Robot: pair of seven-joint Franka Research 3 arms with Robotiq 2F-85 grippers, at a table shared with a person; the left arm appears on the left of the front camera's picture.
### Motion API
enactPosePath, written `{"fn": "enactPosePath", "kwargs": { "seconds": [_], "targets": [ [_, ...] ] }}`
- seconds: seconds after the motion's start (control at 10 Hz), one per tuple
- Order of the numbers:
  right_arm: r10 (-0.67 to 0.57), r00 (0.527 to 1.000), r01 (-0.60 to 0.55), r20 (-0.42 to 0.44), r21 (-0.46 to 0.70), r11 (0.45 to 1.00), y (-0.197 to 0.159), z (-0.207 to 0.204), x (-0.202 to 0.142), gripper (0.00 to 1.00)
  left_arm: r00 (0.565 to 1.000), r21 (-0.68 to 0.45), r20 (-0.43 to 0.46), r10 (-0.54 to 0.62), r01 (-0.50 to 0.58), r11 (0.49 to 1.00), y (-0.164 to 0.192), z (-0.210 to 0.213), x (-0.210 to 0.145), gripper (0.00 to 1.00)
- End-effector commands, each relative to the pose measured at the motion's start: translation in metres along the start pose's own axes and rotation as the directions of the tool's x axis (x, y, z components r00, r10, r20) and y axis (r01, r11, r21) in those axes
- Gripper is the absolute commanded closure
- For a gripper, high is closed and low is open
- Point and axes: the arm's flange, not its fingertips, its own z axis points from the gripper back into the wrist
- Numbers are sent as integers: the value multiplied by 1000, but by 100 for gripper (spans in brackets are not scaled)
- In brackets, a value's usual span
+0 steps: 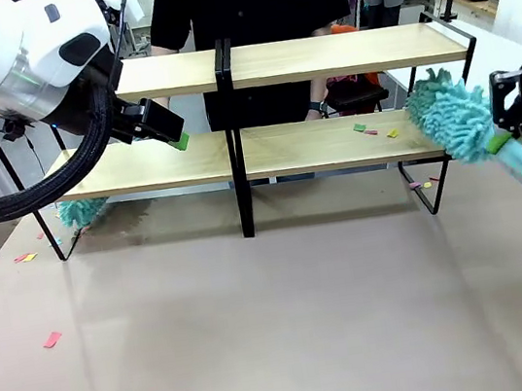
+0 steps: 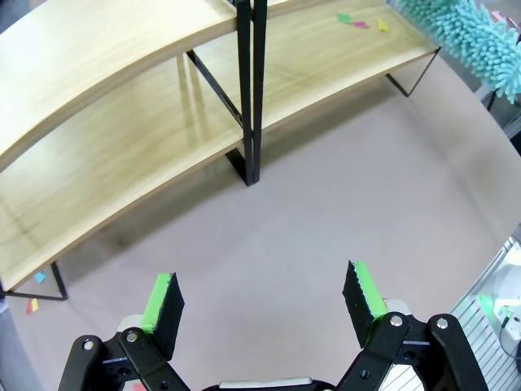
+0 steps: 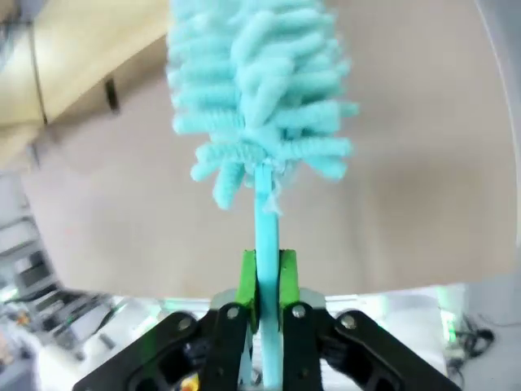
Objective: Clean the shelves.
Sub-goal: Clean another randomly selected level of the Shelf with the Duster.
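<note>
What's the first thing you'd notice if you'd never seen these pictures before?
The fluffy turquoise duster jumps out first, held by its stick in the right tool at the right end of the shelves. A second turquoise duster peeks out under the shelves' left end, by the big white left arm. Small bright paper scraps lie on the lower board.

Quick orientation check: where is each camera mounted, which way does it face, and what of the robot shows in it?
Front view: fixed between the arms, facing across the table at the shelves and a person; both arms enter.
Left wrist view: on the left arm, looking down at the shelves; left gripper open.
Right wrist view: on the right arm, along the duster; right gripper shut on its handle.
Shared: front and left wrist views both show shelves and duster.
</note>
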Motion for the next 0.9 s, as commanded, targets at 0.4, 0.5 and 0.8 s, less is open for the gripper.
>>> {"fn": "enactPosePath", "kwargs": {
  "seconds": [0.4, 0.5, 0.8],
  "targets": [
    [304, 947, -263, -107, 288, 921, 40, -40, -8, 88, 1000, 6, -4, -2, 2, 1000, 1, 2, -2, 0],
    [327, 940, -285, -102, 293, 913, 57, -51, -2, 88, 1000, 6, -4, -2, 2, 1000, 1, 2, -2, 0],
    [310, 947, -288, -84, 212, 934, 93, -78, 21, 88, 1000, 6, -4, -2, 2, 1000, 1, 2, -2, 0]
  ]
}}
